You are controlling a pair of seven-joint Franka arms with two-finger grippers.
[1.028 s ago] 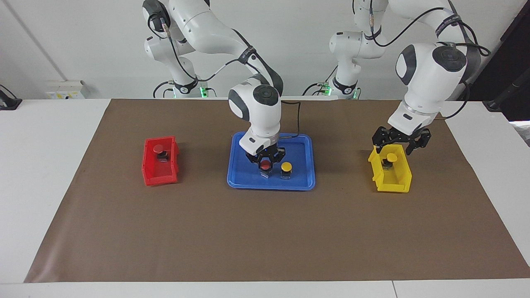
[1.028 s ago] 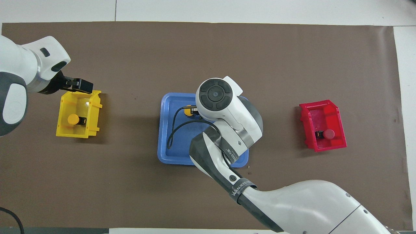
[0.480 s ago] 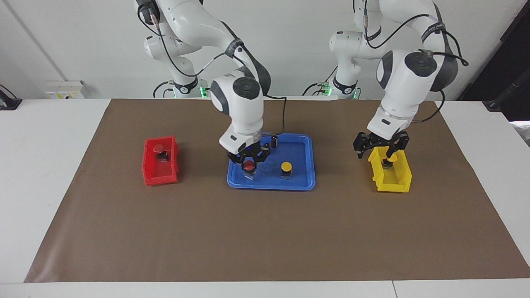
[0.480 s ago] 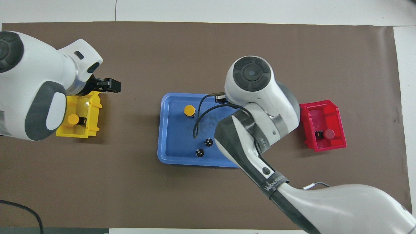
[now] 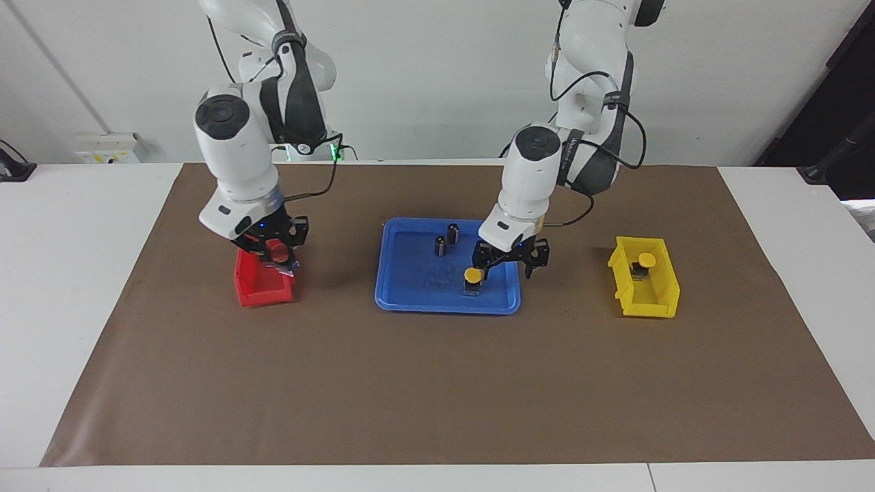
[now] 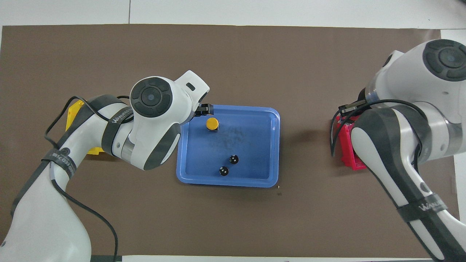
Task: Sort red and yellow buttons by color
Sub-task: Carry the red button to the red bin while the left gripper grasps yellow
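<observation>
A red button (image 5: pixel 279 254) hangs over the red bin (image 5: pixel 263 290) with my right gripper (image 5: pixel 277 257) shut on it. In the overhead view the right arm covers that gripper and most of the red bin (image 6: pixel 346 157). A yellow button (image 5: pixel 472 275) (image 6: pixel 212 123) stands in the blue tray (image 5: pixel 444 305) (image 6: pixel 225 182). Just above the tray's edge toward the left arm's end, my left gripper (image 5: pixel 510 264) hangs open beside this button, holding nothing. Another yellow button (image 5: pixel 646 260) sits in the yellow bin (image 5: pixel 649 304).
Two dark capless cylinders (image 5: pixel 445 240) (image 6: pixel 228 165) stand in the tray, nearer to the robots than the yellow button. The left arm hides most of the yellow bin (image 6: pixel 72 113) from above. A brown mat (image 5: pixel 437 383) covers the table.
The right gripper has carried the red button from the tray to above the red bin. The left gripper has swung from the yellow bin to the tray, beside the yellow button.
</observation>
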